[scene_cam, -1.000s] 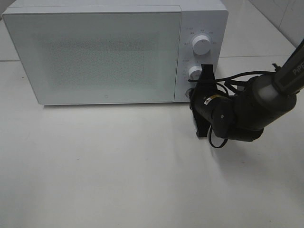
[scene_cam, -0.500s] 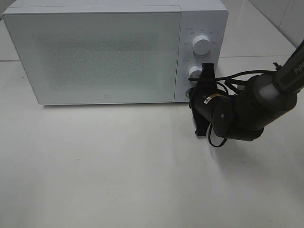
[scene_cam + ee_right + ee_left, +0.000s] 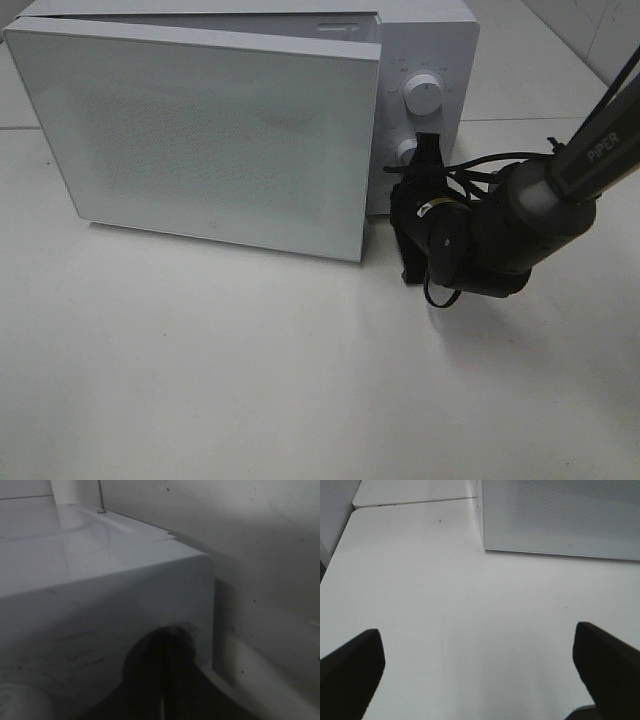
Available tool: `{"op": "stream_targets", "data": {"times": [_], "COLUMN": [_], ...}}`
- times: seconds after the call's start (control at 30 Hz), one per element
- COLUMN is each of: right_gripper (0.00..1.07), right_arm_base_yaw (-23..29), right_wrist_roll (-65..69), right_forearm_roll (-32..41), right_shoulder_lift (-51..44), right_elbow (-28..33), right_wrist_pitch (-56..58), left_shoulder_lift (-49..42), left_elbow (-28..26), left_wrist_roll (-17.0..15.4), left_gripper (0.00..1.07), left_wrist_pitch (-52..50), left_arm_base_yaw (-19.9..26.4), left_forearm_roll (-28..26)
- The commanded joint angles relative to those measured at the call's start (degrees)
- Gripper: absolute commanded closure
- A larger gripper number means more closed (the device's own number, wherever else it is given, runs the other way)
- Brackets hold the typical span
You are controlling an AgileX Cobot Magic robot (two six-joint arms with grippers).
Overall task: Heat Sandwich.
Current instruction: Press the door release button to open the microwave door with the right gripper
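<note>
White microwave door (image 3: 200, 140) ajar | right gripper (image 3: 403, 192) pinched at panel (image 3: 442, 55) | left gripper (image 3: 480, 660) spread

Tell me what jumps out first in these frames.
The white microwave door stands ajar, its right edge swung out from the body, filling the upper left of the high view. Just right of it the right gripper, jaws shut, sits at the control panel below the lower knob. The left gripper hovers open over the table, nothing between its jaws.
</note>
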Motion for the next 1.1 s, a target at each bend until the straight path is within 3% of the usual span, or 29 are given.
{"op": "stream_targets", "data": {"times": [0.03, 0.67, 1.1], "right_gripper": [1.07, 1.07, 1.07], "right_arm_base_yaw": [-1.8, -1.8, -1.0], "right_wrist_roll": [-2.0, -2.3, -1.7], "right_forearm_roll": [-3.6, -3.6, -4.0], "right_shoulder_lift": [-0.6, -1.7, -5.1], "right_elbow": [-5.6, -5.3, 0.5], "right_wrist_pitch": [-14.4, -4.2, 4.8], "left_shoulder_lift": [-1.5, -1.5, -1.5], "left_elbow": [0.2, 0.2, 0.2], "left_wrist_roll": [-0.4, -0.4, -0.4], "left_gripper": [0.09, 0.09, 0.09], "left_wrist_pitch": [-0.1, -0.1, -0.1], "left_arm_base_yaw": [-0.2, -0.2, -0.2], "left_forearm_roll": [-0.5, -0.5, -0.5]}}
